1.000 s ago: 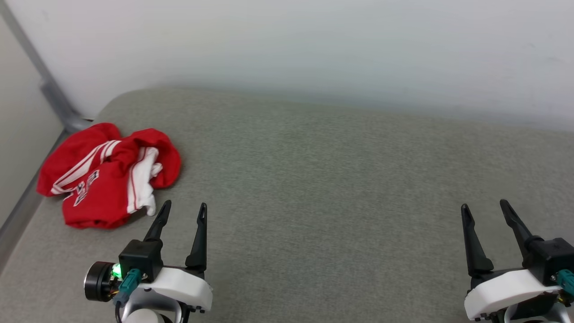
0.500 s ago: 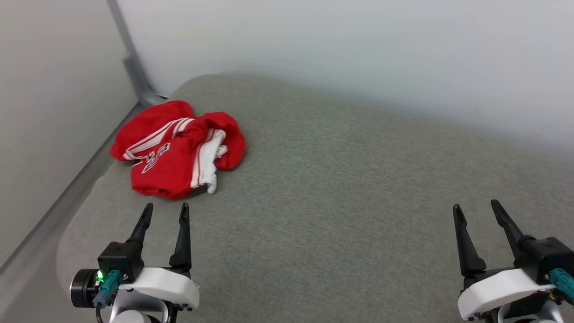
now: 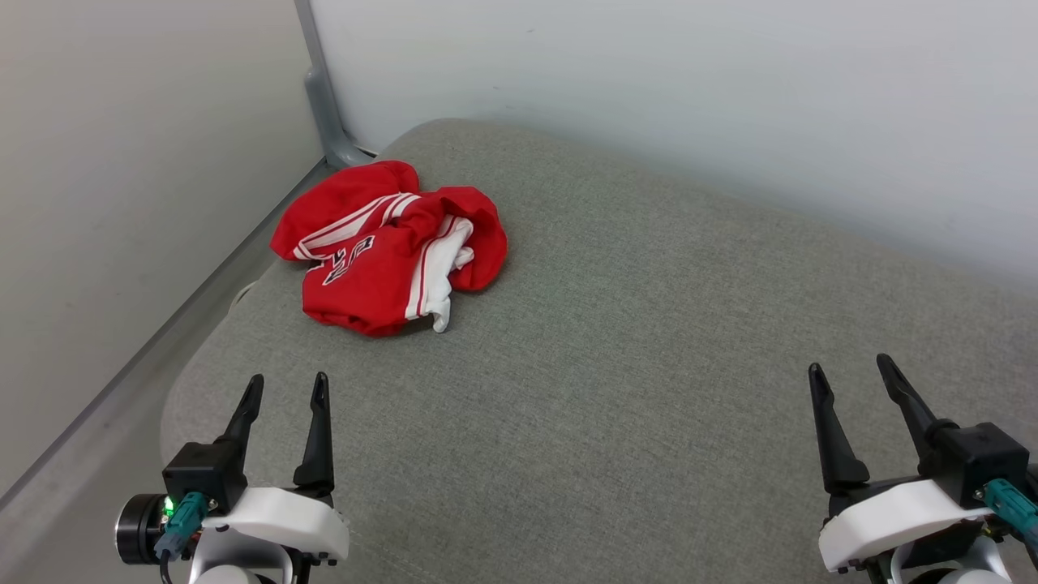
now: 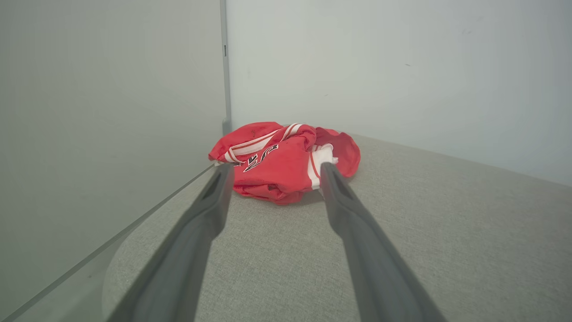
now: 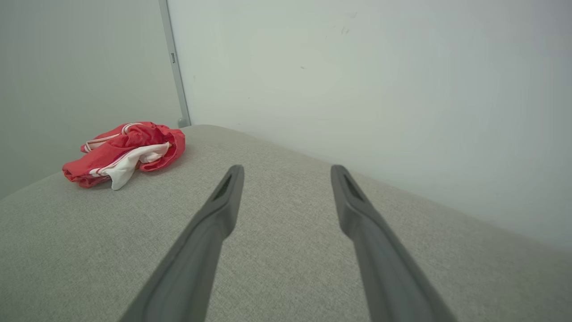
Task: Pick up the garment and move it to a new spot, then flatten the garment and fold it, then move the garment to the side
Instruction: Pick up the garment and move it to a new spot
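The garment (image 3: 389, 247) is a crumpled red T-shirt with white sleeve fabric and striped trim, heaped near the far left corner of a grey padded surface (image 3: 616, 341). The left wrist view has the garment (image 4: 286, 161) straight ahead beyond the fingertips; the right wrist view has the garment (image 5: 125, 154) at far left. At the lower left my left gripper (image 3: 288, 389) stands open and empty, a short way in front of the heap. My right gripper (image 3: 847, 369) is open and empty at the lower right, well away from the heap.
Pale walls meet in a corner behind the garment, with a grey vertical post (image 3: 320, 89) at the joint. The padded surface has a rounded left edge (image 3: 186, 381), and a narrow gap runs between it and the left wall.
The head camera has swung left, so the garment and wall corner sit further right in the picture. Both grippers stay open; the garment lies as before.
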Robot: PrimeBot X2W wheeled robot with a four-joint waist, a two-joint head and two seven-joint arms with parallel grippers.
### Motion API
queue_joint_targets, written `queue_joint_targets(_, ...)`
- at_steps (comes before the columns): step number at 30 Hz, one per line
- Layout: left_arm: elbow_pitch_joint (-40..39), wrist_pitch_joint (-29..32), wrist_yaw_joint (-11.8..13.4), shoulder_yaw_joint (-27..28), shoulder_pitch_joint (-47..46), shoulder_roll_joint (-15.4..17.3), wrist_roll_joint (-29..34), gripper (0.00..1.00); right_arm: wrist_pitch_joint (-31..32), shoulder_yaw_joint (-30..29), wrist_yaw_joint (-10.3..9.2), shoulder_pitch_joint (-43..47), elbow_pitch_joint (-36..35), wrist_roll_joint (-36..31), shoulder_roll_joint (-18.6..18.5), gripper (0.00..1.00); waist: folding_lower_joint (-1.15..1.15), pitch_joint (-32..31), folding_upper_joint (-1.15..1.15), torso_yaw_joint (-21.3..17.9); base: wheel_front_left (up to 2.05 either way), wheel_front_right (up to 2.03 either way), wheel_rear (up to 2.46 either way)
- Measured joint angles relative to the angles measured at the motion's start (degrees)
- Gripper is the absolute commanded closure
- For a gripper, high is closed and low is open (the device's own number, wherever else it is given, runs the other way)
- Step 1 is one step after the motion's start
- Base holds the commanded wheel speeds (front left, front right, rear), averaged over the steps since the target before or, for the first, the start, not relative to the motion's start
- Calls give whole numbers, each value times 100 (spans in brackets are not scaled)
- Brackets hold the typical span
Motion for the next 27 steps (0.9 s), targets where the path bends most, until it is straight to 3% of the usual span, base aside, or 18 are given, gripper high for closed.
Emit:
queue_joint_targets(11, 103, 0, -26, 134, -412, -8, -91, 0, 151, -15, 0, -232, -158, -248, 0, 0, 0, 336, 0, -71, 0, 0, 0)
queue_joint_targets(17, 726, -8, -29, 231, -1181, 60, -353, 0, 343, 51, 0, -575, -437, -495, 0, 0, 0, 781, 0, -272, 0, 0, 0)
queue_joint_targets(22, 1491, 171, -34, 210, -2168, 461, -737, 0, 428, 130, 0, -850, -619, -603, 0, 0, 0, 1229, 0, -540, 0, 0, 0)
queue_joint_targets(27, 2013, 853, -44, -108, -3036, 1079, -1246, 0, 431, 135, 0, -1055, -720, -630, 0, 0, 1, 1686, 0, -872, 0, 0, 0)
